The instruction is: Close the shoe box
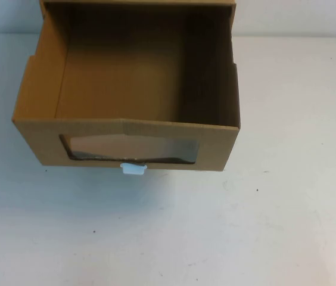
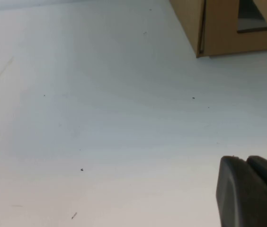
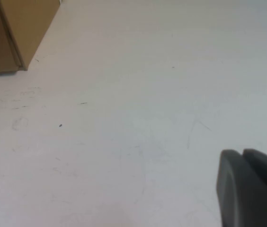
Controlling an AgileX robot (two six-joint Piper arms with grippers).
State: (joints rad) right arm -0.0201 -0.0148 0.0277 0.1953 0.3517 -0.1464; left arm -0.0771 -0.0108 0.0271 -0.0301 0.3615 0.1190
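Note:
The brown cardboard shoe box (image 1: 126,128) stands at the far middle of the white table. Its drawer is pulled out towards me and is empty inside. The front has a wide clear window (image 1: 132,149) with a small white pull tab (image 1: 133,169) just below it. Neither gripper shows in the high view. My left gripper (image 2: 241,159) is shut and empty, low over the table, well short of the box's corner (image 2: 218,28). My right gripper (image 3: 241,151) is shut and empty, also apart from the box (image 3: 15,28).
The white table (image 1: 215,232) stretches in front of and beside the box, with a few small dark specks on it. The box's outer sleeve (image 1: 138,2) is cut off by the far edge of the high view.

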